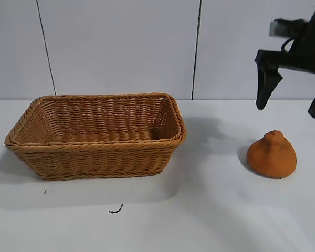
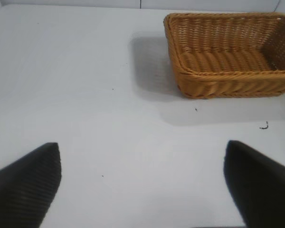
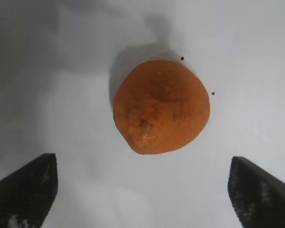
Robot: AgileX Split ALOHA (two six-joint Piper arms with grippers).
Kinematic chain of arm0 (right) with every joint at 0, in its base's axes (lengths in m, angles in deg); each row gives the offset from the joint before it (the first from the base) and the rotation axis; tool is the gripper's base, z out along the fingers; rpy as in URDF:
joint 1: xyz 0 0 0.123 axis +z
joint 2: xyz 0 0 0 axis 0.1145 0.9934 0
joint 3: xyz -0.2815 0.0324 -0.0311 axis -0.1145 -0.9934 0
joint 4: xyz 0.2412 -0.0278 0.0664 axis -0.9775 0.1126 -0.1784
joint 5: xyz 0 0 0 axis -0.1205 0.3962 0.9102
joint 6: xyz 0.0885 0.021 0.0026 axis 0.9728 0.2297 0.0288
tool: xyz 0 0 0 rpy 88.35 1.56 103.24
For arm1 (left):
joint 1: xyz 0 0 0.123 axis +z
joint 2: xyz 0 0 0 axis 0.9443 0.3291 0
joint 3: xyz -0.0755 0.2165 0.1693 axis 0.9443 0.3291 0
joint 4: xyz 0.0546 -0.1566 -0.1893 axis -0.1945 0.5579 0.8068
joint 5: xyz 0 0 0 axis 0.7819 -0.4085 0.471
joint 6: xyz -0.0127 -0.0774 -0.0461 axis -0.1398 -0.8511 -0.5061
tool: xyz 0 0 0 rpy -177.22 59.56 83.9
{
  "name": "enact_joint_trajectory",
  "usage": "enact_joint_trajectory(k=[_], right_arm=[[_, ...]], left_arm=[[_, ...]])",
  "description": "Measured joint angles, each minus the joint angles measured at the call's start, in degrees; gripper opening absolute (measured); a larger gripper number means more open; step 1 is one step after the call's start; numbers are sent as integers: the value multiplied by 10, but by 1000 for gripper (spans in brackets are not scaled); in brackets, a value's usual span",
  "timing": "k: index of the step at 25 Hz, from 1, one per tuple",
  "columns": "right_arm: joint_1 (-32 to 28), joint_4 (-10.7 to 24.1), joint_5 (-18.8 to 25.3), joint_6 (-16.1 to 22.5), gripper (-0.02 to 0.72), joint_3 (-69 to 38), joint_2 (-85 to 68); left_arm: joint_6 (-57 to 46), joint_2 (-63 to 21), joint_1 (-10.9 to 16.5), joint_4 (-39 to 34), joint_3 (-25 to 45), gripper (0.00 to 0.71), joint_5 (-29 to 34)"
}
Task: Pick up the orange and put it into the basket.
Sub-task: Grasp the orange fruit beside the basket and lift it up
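Observation:
The orange (image 1: 272, 154), a squat knobby fruit, sits on the white table at the right. It also shows in the right wrist view (image 3: 161, 112), bump up, untouched. My right gripper (image 1: 290, 107) hangs open and empty above the orange and a little behind it; its dark fingertips (image 3: 31, 187) frame bare table in the right wrist view. The tan wicker basket (image 1: 21, 137) stands at the left and is empty; the left wrist view shows it too (image 2: 178, 59). My left gripper (image 2: 142, 183) is open and empty over bare table, away from the basket, and out of the exterior view.
A small dark scrap (image 1: 115, 210) lies on the table in front of the basket. A grey panelled wall (image 1: 121, 47) closes the back. The white table (image 1: 215, 210) lies bare between basket and orange.

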Motion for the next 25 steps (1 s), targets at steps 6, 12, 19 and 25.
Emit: enact_joint_trajectory(k=[6,12,19,25], right_arm=[[5,14,-34,21,668,0,62],[5,59,-46,53,637,0,78],[5,60,-66,54,610,0,81],[5,60,-79,54,536,0,81]], left_arm=[[0,0,0,0,0,666,0],[0,0,0,0,0,666,0],[0,0,0,0,0,666,0],[0,0,0,0,0,666,0]])
